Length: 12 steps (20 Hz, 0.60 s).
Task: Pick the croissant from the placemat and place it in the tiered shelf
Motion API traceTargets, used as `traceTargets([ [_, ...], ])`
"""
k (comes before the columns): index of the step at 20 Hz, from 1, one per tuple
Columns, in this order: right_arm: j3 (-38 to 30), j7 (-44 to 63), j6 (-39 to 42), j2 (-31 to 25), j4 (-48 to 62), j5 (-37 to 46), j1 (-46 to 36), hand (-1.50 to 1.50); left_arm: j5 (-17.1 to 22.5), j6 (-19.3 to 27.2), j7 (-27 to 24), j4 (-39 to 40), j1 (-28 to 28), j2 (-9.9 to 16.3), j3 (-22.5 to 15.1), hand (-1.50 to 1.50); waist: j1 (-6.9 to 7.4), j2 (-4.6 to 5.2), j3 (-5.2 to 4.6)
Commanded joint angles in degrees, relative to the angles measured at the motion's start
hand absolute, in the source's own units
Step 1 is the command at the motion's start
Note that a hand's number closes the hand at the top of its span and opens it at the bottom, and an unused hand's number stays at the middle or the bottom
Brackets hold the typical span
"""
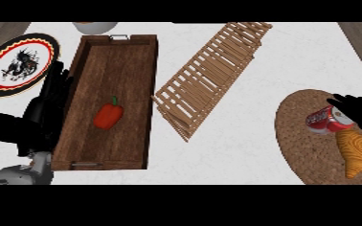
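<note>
In the head view, the croissant (349, 152) lies on the round woven placemat (300, 139) at the right side of the counter (233, 139), close to the view's right edge. Just above it, touching its upper end, a red soda can (326, 119) lies on its side on the same placemat. The right hand (348, 103) shows at the right edge, just above the can; only some dark fingers are seen, and I cannot tell if they are spread or curled. The slatted wooden tiered shelf (210, 76) stands in the middle, well apart from the croissant. Left of it, a dark wooden tray (134, 76) holds a red bell pepper (108, 115). A decorated plate (27, 63) is at the far left. The left hand (44, 110) is beside the tray's left wall, its fingers straight and holding nothing
</note>
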Motion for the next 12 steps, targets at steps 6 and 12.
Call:
traceTargets([
  [6, -2.19, -7.99, -4.14, 4.73, 8.23, 8.44, 1.27, -1.5, -2.78, -3.53, -0.64, 1.82, 0.14, -3.68, 2.65, 0.0, -0.11, 0.01, -0.01],
  [12, -3.02, -12.59, -7.09, 7.98, 12.67, 11.78, -0.01, -1.5, -5.34, -3.82, -0.95, 2.97, -1.02, -6.23, 3.39, 0.0, -0.04, 0.03, -0.01],
])
